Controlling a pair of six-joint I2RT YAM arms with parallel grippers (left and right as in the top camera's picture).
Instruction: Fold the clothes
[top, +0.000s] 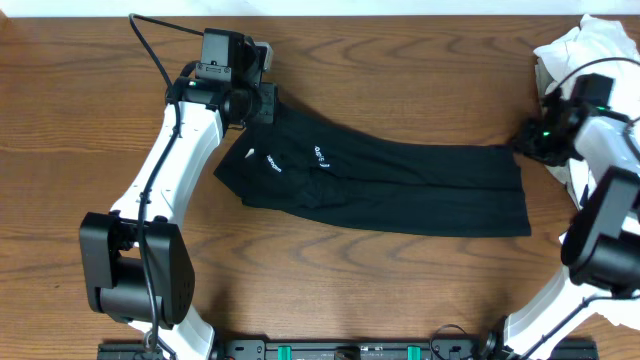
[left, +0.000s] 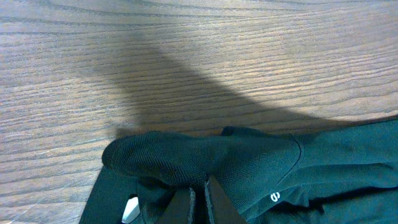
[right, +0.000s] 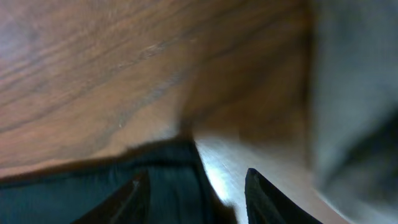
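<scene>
Left fingers (left: 217, 209) pinching one black garment (top: 400, 185), right fingers (right: 132, 200) spread

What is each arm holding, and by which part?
The left gripper pinches the black pants by a bunched corner at their logo end, jaws shut. The right gripper holds nothing: jaws open astride the opposite end's edge.

White clothes heap (top: 590, 45) far right

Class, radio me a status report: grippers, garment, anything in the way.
Left gripper shut on black trousers, waist end. Right gripper open at the leg hem. Trousers laid out long. White clothes pile near right gripper.
</scene>
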